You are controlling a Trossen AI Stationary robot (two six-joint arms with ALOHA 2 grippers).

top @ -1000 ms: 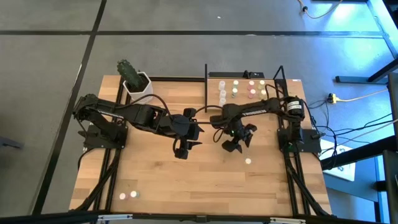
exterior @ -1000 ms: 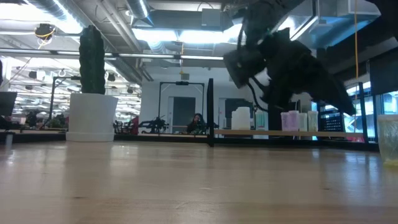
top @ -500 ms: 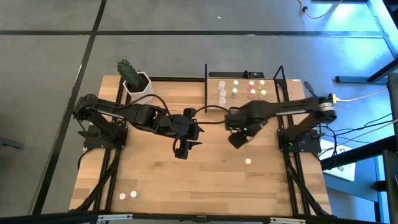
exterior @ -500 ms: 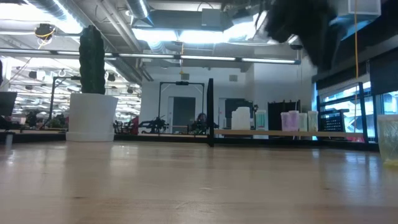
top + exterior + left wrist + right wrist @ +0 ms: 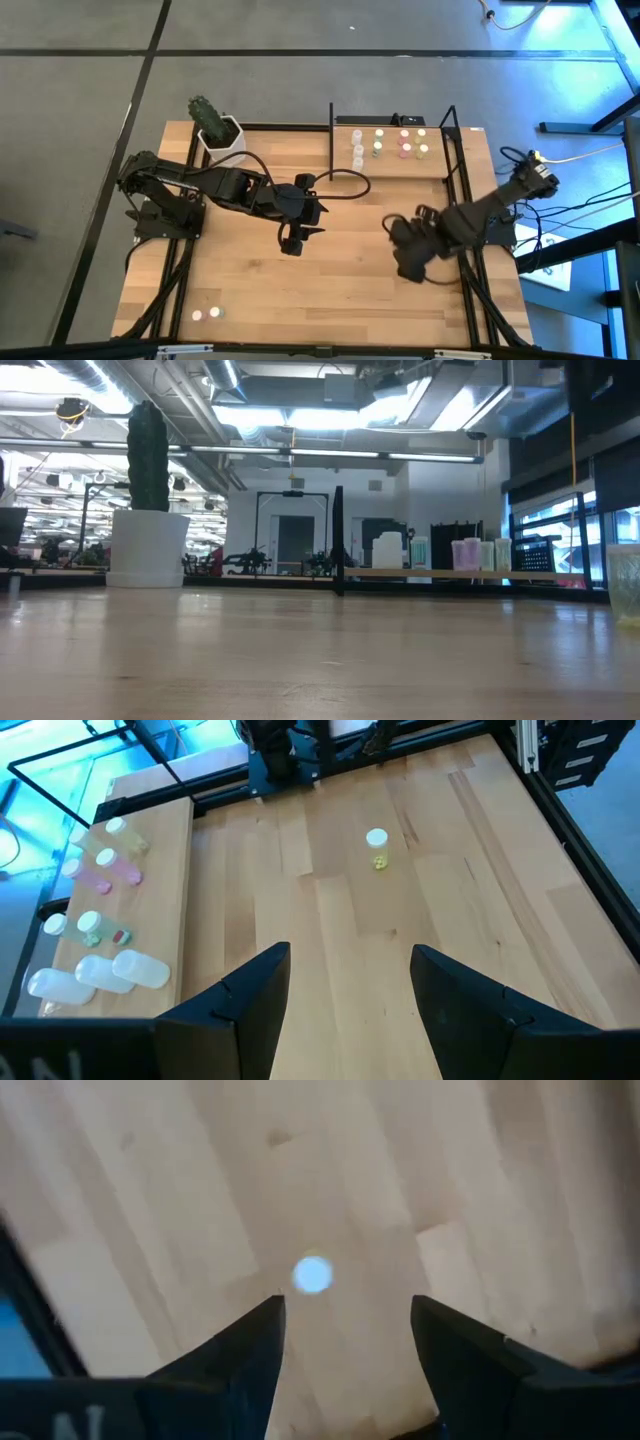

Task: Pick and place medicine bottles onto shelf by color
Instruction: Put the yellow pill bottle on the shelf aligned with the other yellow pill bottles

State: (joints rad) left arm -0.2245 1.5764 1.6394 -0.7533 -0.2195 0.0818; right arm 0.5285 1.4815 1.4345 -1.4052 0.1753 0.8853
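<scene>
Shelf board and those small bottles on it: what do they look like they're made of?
The shelf board looks like pale, matte wood: faint grain shows, much like the table, with thin black uprights that are probably metal. The bottles look like translucent, slightly glossy plastic with opaque caps, though glass can't be ruled out.

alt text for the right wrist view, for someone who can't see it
Looking down on a wooden tabletop, the open right gripper hangs above a small bottle, whose round pale cap shows between its two dark fingers.
</scene>
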